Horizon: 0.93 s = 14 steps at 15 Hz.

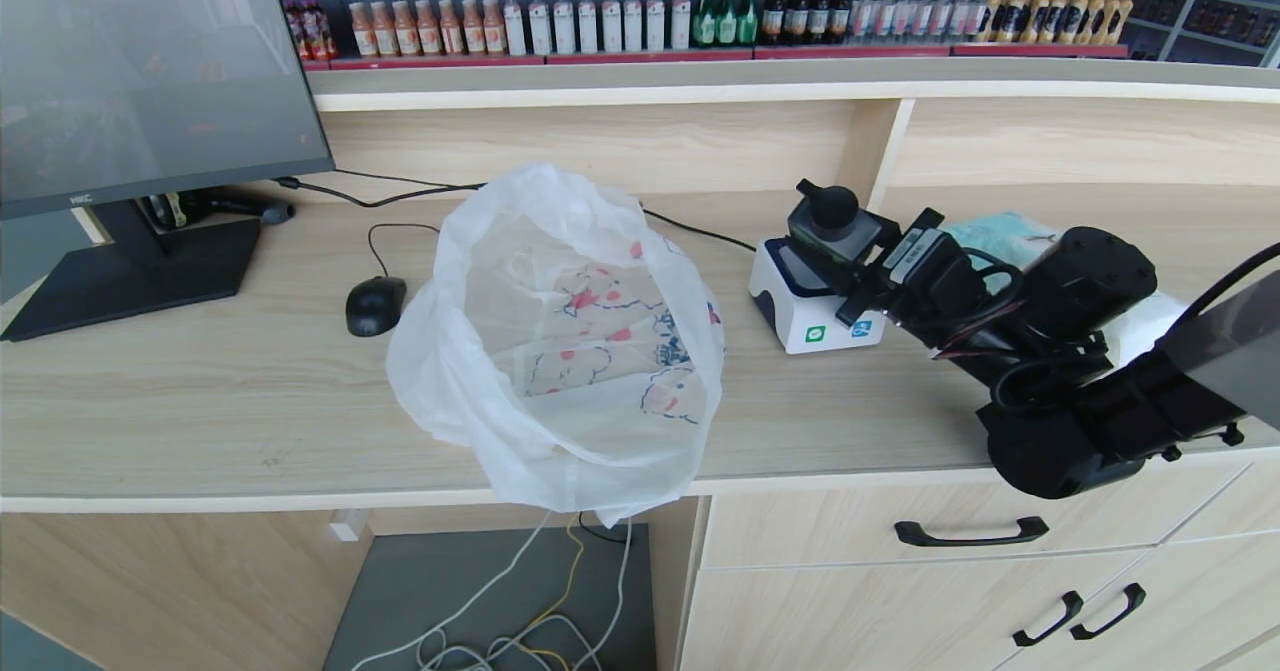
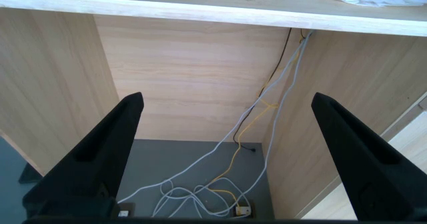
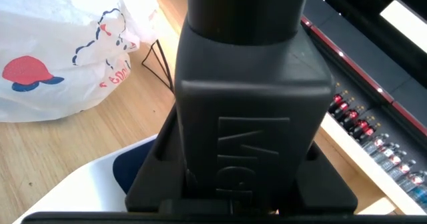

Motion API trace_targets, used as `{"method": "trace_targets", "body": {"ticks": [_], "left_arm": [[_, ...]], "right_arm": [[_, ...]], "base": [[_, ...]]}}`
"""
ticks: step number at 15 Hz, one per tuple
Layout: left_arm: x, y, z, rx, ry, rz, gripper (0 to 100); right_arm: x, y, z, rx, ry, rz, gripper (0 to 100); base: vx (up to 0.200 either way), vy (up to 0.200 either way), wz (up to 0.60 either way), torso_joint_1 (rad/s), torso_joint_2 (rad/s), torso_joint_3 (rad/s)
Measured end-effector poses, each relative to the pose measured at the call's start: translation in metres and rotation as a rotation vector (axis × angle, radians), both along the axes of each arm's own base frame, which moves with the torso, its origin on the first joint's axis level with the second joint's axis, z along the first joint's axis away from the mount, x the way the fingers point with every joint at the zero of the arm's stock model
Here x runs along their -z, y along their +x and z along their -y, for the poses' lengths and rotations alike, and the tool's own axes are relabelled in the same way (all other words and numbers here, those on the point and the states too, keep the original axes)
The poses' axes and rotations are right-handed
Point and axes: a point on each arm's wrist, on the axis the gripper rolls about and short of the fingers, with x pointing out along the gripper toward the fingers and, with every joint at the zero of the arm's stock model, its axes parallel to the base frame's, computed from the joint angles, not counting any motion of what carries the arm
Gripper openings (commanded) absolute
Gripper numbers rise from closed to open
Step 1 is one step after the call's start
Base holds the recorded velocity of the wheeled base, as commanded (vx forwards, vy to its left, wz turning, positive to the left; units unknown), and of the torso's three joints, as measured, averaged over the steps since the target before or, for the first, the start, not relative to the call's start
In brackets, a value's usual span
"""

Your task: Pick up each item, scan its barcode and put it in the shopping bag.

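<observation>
One item is in play right now: a dark squarish bottle (image 1: 832, 223) with a round cap, sitting right of centre in the head view. The right claw (image 1: 862, 256) looks clamped on it. I can't really make out the fingers, but the bottle hangs in the air just above the scanner (image 1: 815, 329), so something has to be holding it. From the right wrist cam you get the bottle's body close up, with the scanner's white shell underneath it.

So I'd say this is the scan step. The bottle is over the little white scanner, not in the bag (image 1: 560, 341) yet. I can't see a barcode on any face that shows, so no idea if it's actually pointed at the window.

The left claw (image 2: 227, 157) has its fingers wide apart with nothing between them. It's parked down below the tabletop (image 1: 200, 391) edge, looking at the cables in the knee space.

The bag stands open in the middle of the head view, its mouth facing up and toward the camera, well apart from the scanner.

Next move, my guess: once the scan takes, carry the bottle across toward frame centre, get it over the bag's mouth and let go low enough that the floppy rim doesn't fold in. There's also a teal packet (image 1: 1000, 234) behind the right arm at the right of the frame, probably next in line.
</observation>
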Motion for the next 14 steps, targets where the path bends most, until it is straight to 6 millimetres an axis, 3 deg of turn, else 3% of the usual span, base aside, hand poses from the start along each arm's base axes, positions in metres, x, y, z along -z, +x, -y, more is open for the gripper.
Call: {"method": "trace_targets", "body": {"ticks": [6,14], "left_arm": [[0.0,0.0,0.0,0.0,0.0,0.0,100],[0.0,0.0,0.0,0.0,0.0,0.0,100]], "right_arm": [[-0.021,-0.009,0.003,0.0,0.066,0.008,0],[-0.063,-0.05,0.01,-0.015,0.339,-0.09,0]], "base": [[0.0,0.0,0.0,0.0,0.0,0.0],[0.0,0.0,0.0,0.0,0.0,0.0]]}}
